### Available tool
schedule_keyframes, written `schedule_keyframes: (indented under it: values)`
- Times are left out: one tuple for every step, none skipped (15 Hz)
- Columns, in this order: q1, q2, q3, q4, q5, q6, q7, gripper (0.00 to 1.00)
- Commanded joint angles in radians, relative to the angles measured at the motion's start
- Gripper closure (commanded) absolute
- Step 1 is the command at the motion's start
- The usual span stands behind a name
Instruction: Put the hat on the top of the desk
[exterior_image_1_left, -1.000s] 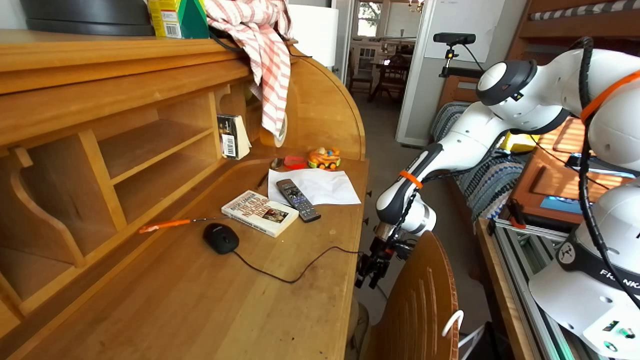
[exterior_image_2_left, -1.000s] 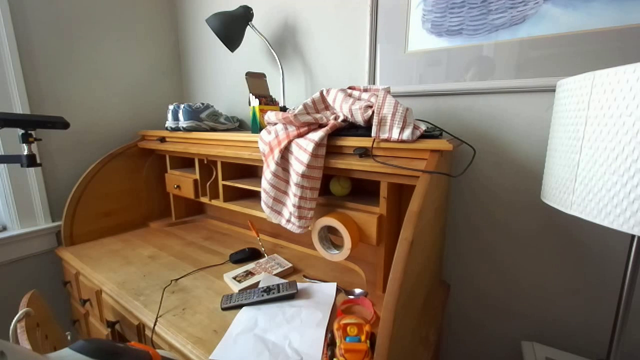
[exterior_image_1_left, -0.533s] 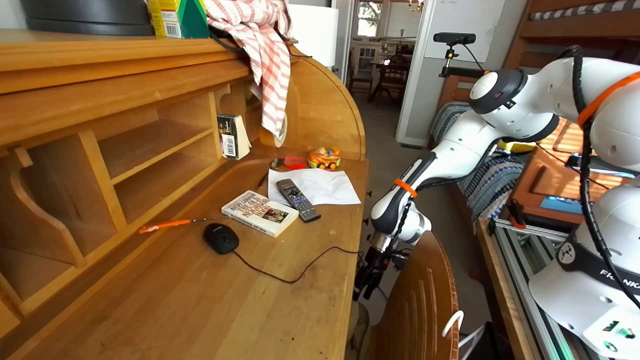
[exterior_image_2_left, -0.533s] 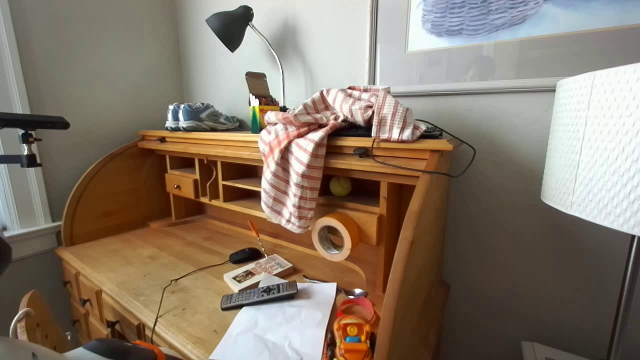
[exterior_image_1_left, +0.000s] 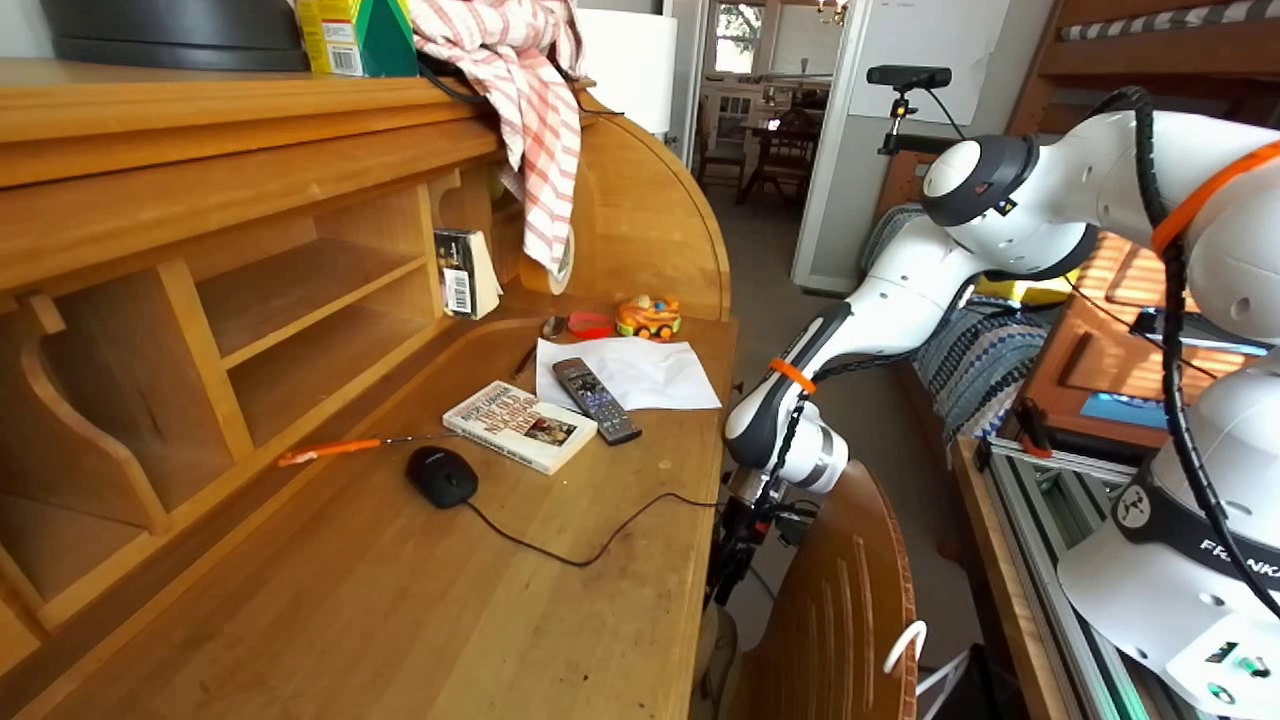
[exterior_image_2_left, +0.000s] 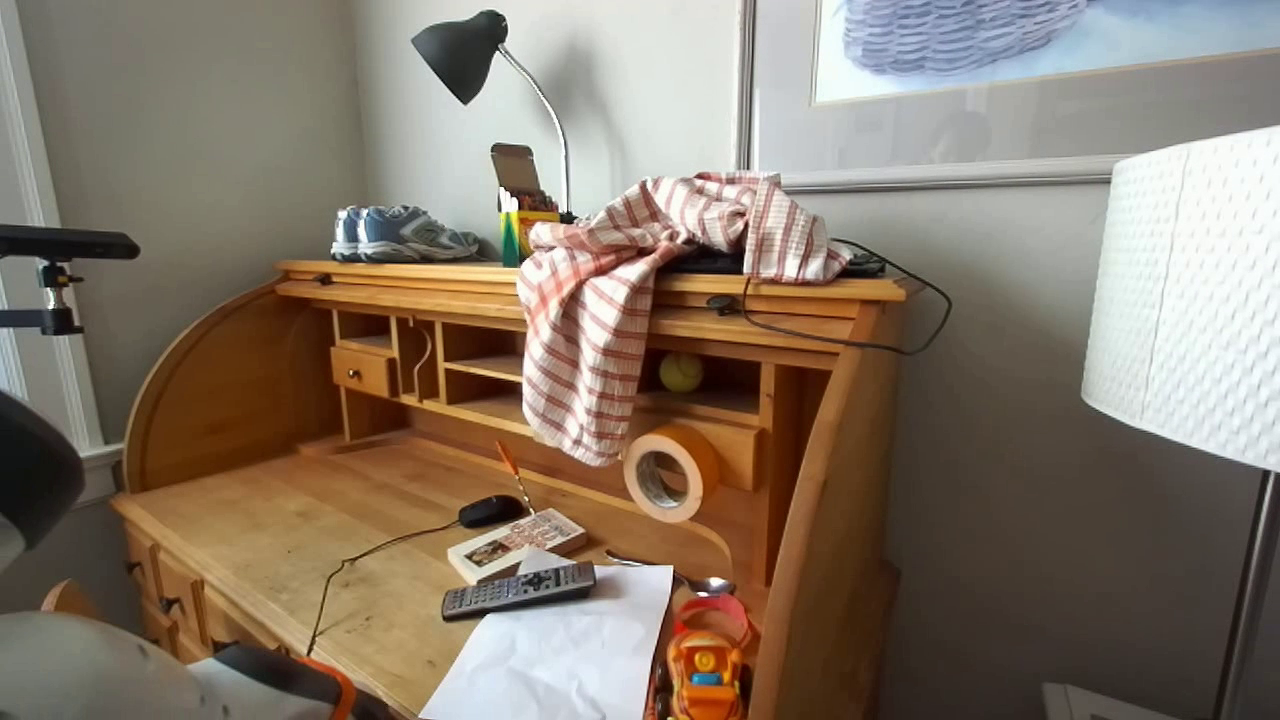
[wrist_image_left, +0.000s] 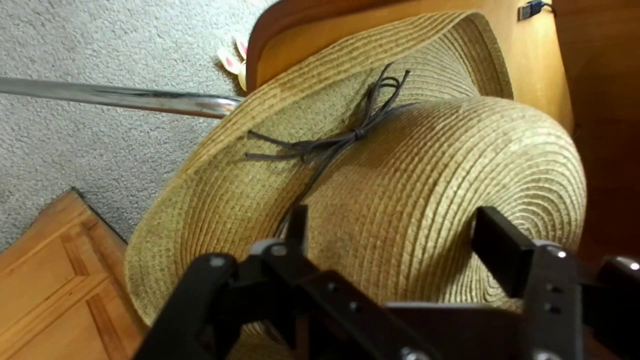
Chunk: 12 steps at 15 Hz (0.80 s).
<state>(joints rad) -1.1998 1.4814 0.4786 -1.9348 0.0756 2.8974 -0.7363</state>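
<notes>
The tan straw hat (wrist_image_left: 360, 200) fills much of the wrist view, its rounded crown up and a dark cord bow at its base. It lies on a wooden chair seat (wrist_image_left: 542, 60). My gripper (wrist_image_left: 392, 227) is open, its two fingers wide apart over the crown; whether they touch the straw I cannot tell. In an exterior view my gripper (exterior_image_1_left: 730, 570) is low between the desk (exterior_image_1_left: 560, 630) and the chair back (exterior_image_1_left: 835, 610); the hat cannot be made out there. The desk (exterior_image_2_left: 270, 500) also shows its cubbyholes and raised top.
On the desk's raised top are sneakers (exterior_image_2_left: 400, 238), a crayon box (exterior_image_2_left: 530, 235), a lamp (exterior_image_2_left: 460, 55) and a checked cloth (exterior_image_2_left: 590, 340) hanging over the front. A mouse (exterior_image_1_left: 440, 477), book (exterior_image_1_left: 520, 425), remote (exterior_image_1_left: 597, 400) and paper (exterior_image_1_left: 660, 375) lie on the work surface.
The arm has moved toward the desk and the gripper has sunk lower between the desk edge and chair back. More of the arm shows at the lower left of an exterior view.
</notes>
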Motion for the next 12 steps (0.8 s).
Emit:
schedule_keyframes:
  values:
    - [0.044,0.035,-0.008,0.061,0.04,-0.006,-0.024,0.38]
    - [0.045,0.034,-0.009,0.061,0.043,-0.006,-0.024,0.41]
    - [0.046,0.034,-0.009,0.061,0.043,-0.003,-0.022,0.51]
    - [0.046,0.034,-0.009,0.061,0.043,-0.002,-0.022,0.58]
    - [0.044,0.034,-0.009,0.06,0.043,-0.001,-0.023,0.68]
    - [0.043,0.034,-0.009,0.061,0.043,-0.002,-0.022,0.74]
    - [0.042,0.033,-0.009,0.06,0.044,-0.002,-0.022,0.81]
    - [0.037,0.033,-0.008,0.058,0.044,-0.001,-0.024,0.89]
    - [0.031,0.033,-0.008,0.057,0.044,-0.002,-0.024,0.96]
    - [0.027,0.033,-0.007,0.056,0.044,-0.002,-0.026,1.0]
    - [0.024,0.033,-0.007,0.055,0.042,-0.006,-0.022,1.0]
    - [0.024,0.032,-0.012,0.052,0.03,-0.009,-0.007,1.0]
